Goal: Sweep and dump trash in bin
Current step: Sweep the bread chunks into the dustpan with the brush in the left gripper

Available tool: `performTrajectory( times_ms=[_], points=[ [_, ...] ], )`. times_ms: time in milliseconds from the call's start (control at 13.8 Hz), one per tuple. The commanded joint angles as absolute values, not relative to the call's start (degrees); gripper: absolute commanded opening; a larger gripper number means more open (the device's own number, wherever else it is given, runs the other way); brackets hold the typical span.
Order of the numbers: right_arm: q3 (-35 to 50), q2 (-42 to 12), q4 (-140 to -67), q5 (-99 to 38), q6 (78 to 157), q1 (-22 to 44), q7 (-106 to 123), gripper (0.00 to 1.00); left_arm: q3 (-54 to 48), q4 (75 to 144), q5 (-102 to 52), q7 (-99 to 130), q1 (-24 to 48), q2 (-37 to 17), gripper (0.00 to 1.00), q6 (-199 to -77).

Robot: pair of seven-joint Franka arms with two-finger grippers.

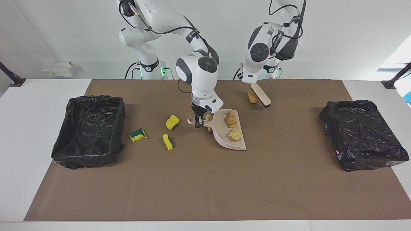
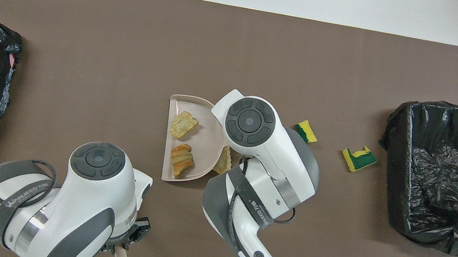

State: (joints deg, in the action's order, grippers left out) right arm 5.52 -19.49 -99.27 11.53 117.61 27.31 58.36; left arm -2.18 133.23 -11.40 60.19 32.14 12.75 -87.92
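My right gripper [image 1: 197, 122] is shut on the handle of the beige dustpan [image 1: 221, 138], which lies mid-table with two beige lumps [image 1: 230, 119] [image 1: 236, 134] in it. These trash lumps [image 2: 183, 124] [image 2: 182, 160] also show from above on the dustpan [image 2: 206, 122]. A third lump [image 1: 208, 117] sits just outside the pan by the handle. My left gripper [image 1: 249, 81] is shut on the beige brush [image 1: 261, 94], held in the air over an orange-brown lump [image 1: 252, 96]. Three yellow-green sponge bits [image 1: 172, 122] [image 1: 137, 135] [image 1: 168, 141] lie between the pan and the open bin [image 1: 90, 130].
A second black-bagged bin [image 1: 362, 134] stands at the left arm's end of the brown mat. In the overhead view the open bin [image 2: 440, 173] is beside two sponge bits [image 2: 305, 131] [image 2: 358, 158]; the right arm hides the third.
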Motion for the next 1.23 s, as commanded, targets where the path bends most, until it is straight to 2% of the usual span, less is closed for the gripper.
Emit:
performTrajectory(
  times_ms=[0, 144, 289, 361, 650, 939, 1156],
  points=[
    [6.1, -15.6, -103.9, 12.0, 119.9, 25.2, 62.8, 0.0, -2.1, 139.1, -10.5, 64.9, 33.0, 18.1, 0.0, -89.1],
    [6.1, -12.9, -109.3, 11.8, 124.3, 25.9, 63.6, 0.0, -2.5, 142.8, -11.2, 69.5, 35.8, 20.1, 0.0, -93.8],
    [6.1, -10.6, -115.1, 11.9, 129.4, 25.9, 64.1, 0.0, -2.4, 146.3, -13.5, 71.6, 38.6, 19.8, 0.0, -98.3],
    [6.1, -10.3, -115.7, 11.9, 129.6, 26.0, 64.8, 0.0, -2.5, 147.6, -15.0, 72.7, 38.9, 19.9, 0.0, -101.6],
    [6.1, -11.4, -114.7, 11.9, 129.6, 26.0, 65.0, 0.0, -2.0, 147.0, -15.8, 72.3, 38.3, 16.6, 0.0, -113.4],
    [6.0, -11.9, -113.7, 11.9, 129.5, 26.1, 65.0, 0.0, -2.0, 141.1, -15.8, 71.5, 34.3, 9.8, 0.0, -123.7],
    [6.0, -13.4, -111.5, 12.0, 128.0, 26.3, 64.9, 0.0, -2.1, 138.3, -15.9, 67.6, 32.9, 7.1, 0.0, -127.2]
  ],
)
